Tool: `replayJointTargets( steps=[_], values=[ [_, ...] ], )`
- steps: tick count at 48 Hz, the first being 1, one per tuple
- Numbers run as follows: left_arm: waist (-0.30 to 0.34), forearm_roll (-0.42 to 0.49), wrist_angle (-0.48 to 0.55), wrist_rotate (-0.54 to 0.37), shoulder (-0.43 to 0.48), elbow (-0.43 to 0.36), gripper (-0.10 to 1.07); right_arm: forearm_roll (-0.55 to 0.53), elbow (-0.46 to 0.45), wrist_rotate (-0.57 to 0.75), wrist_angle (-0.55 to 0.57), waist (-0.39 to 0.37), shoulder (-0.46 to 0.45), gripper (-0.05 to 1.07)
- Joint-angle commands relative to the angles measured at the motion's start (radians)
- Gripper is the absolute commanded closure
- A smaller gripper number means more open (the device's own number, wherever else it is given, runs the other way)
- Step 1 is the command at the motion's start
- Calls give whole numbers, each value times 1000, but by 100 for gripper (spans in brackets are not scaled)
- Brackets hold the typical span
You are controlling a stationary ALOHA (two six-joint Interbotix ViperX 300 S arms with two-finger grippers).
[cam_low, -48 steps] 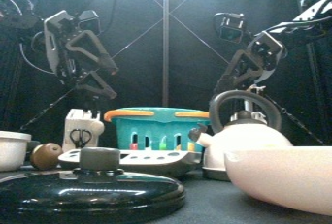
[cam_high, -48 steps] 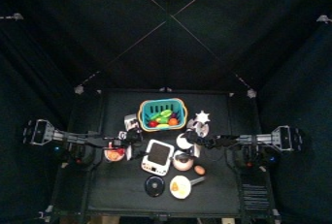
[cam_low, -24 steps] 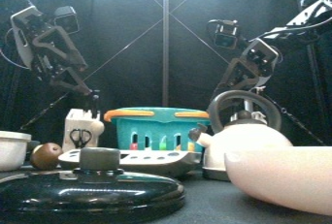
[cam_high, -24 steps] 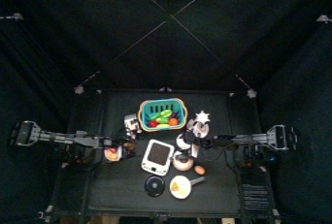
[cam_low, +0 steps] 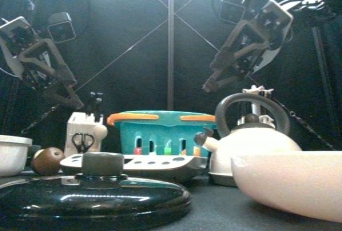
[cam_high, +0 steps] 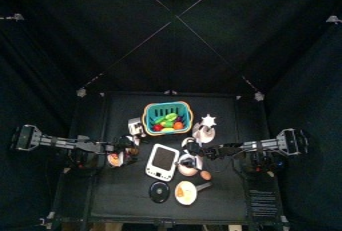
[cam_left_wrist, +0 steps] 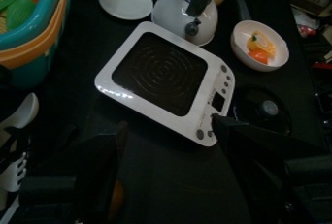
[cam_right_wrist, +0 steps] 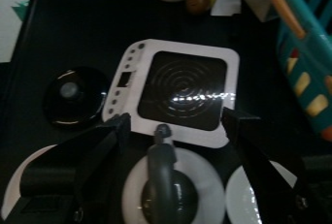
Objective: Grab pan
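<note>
Both arms hang raised; the right hand is spread wide.

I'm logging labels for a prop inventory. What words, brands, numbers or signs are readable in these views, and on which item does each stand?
No text can be read in any view.
White carton: a dark drawing on its front, no legible words.
White tray: small marks on its side panel, too blurred to read.
Green basket, kettle, pan: no lettering visible.

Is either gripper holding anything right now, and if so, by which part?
Nothing is held. The right gripper hangs open above the kettle; the left gripper's jaws hold nothing, and the pan lies untouched.
</note>
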Motion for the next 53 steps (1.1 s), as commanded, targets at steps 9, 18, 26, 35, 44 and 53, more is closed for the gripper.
replayJointTargets(
  steps=[9,18,26,35,44,53],
  values=[
    [-3,-5,-5,-2,0,-12,-3,66,-8,3,51,183,-55,0],
    [-3,-6,-3,-3,0,-17,-3,216,3,3,173,316,-64,0],
    [-3,-6,-3,-3,2,-23,-3,405,5,2,273,357,-34,0],
    [-3,-6,-5,-5,0,-25,-3,474,-20,-2,291,360,46,0],
    [-5,-6,-3,-5,0,-21,-3,474,-57,-5,308,359,137,0],
    [-5,-6,-5,-5,0,-20,-3,474,-92,-6,365,354,196,0]
  ],
)
